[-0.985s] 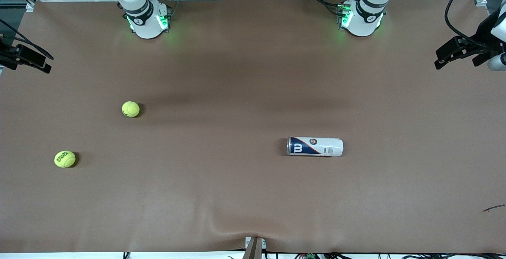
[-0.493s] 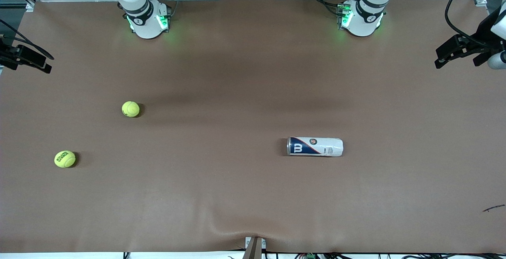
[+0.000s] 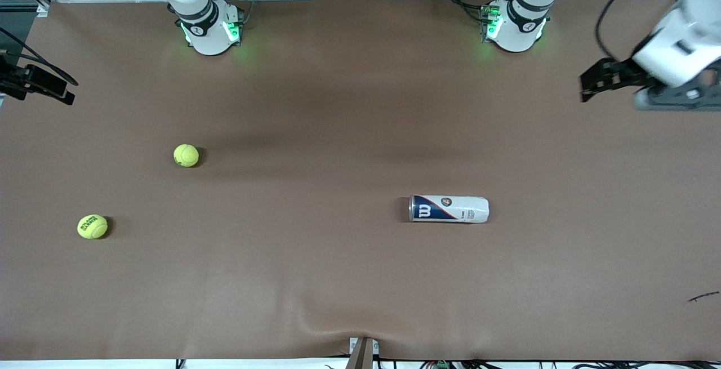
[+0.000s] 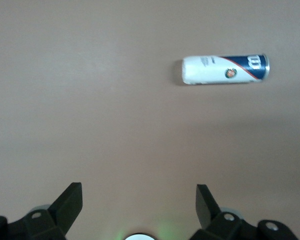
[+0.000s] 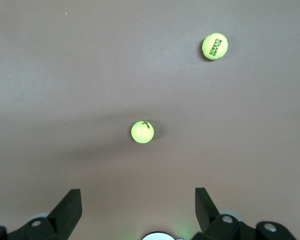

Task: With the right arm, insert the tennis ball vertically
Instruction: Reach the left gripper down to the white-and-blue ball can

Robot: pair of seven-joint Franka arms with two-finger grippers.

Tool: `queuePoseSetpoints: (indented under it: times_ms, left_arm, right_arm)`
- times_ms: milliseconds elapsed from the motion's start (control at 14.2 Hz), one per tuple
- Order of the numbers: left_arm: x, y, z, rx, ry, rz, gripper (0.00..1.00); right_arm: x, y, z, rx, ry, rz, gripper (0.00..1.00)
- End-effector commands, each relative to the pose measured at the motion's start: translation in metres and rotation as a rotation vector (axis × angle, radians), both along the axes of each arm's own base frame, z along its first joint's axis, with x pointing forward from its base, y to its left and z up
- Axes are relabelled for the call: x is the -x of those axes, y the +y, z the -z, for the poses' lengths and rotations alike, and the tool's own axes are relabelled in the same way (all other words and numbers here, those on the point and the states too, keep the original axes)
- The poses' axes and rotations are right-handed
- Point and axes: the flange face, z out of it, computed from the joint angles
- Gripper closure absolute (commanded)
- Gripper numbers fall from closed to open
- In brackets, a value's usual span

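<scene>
Two yellow tennis balls lie on the brown table toward the right arm's end. One ball (image 3: pixel 186 155) (image 5: pixel 142 132) is farther from the front camera. The other (image 3: pixel 92 226) (image 5: pixel 214 46), printed ROLAND GARROS, is nearer. A white and blue ball can (image 3: pixel 449 209) (image 4: pixel 224 69) lies on its side toward the left arm's end. My right gripper (image 3: pixel 42 84) (image 5: pixel 138 200) is open and empty, high over the table's edge at its own end. My left gripper (image 3: pixel 667 96) (image 4: pixel 139 200) is open and empty, high over the table at its own end.
A small dark scrap (image 3: pixel 704 297) lies near the front edge at the left arm's end. A metal bracket (image 3: pixel 363 352) sticks up at the middle of the front edge, where the brown cover wrinkles. The arm bases (image 3: pixel 211 28) (image 3: pixel 515 25) stand along the back.
My left gripper has swung in from the table's end toward the middle. The right arm, the balls and the can have not moved.
</scene>
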Motion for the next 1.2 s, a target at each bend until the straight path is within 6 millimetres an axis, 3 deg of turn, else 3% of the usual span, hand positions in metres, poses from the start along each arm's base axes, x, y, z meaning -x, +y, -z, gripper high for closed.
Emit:
queuePoseSetpoints:
  times_ms: [0, 282, 633, 845, 1126]
  left_arm:
    - [-0.015, -0.047, 0.039, -0.042, 0.034, 0.113, 0.0]
    - [-0.027, -0.133, 0.119, -0.093, 0.054, 0.302, 0.0]
    - [-0.023, -0.208, 0.211, -0.239, 0.074, 0.508, 0.0]
    - [-0.025, -0.231, 0.251, -0.3, 0.069, 0.625, 0.0]
    - [-0.039, -0.232, 0.284, -0.288, 0.082, 0.863, 0.0]
  right_arm:
    - [0.001, -0.001, 0.0, 0.008, 0.007, 0.003, 0.0]
    - [0.001, -0.001, 0.001, 0.006, 0.009, 0.003, 0.0]
    - [-0.002, 0.0, 0.006, 0.006, 0.016, 0.001, 0.0]
    - [-0.002, 0.001, 0.008, 0.006, 0.019, 0.0, 0.0]
    - [-0.002, 0.002, 0.009, 0.006, 0.021, -0.002, 0.0]
